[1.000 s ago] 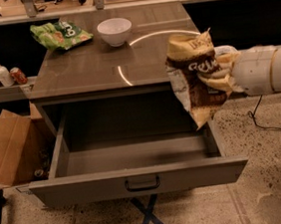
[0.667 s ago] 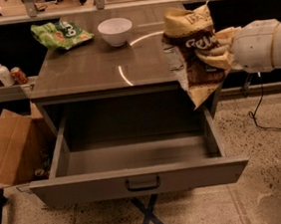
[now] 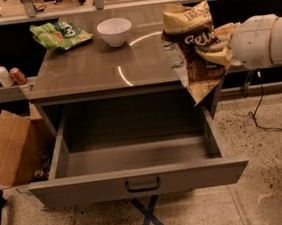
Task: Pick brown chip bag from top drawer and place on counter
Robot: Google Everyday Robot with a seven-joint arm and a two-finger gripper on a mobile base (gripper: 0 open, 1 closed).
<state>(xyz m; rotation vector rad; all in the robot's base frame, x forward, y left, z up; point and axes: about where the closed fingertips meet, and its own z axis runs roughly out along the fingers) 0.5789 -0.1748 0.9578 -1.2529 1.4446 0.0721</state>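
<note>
1. Camera view: gripper [image 3: 215,46] clenched on the brown chip bag [image 3: 193,74], up in the air over the right edge of the counter [image 3: 90,64].
2. Bottom tip of the bag hanging past the counter's front edge, above the open top drawer [image 3: 88,188].
3. If let go here: probably a slide off the counter, into the drawer or onto the floor.
4. Crinkly, slippery bag: might slip from a loose pinch.
5. Safer further in over the counter, short of the white bowl [image 3: 115,31] and green chip bag [image 3: 60,33] at its back.
</note>
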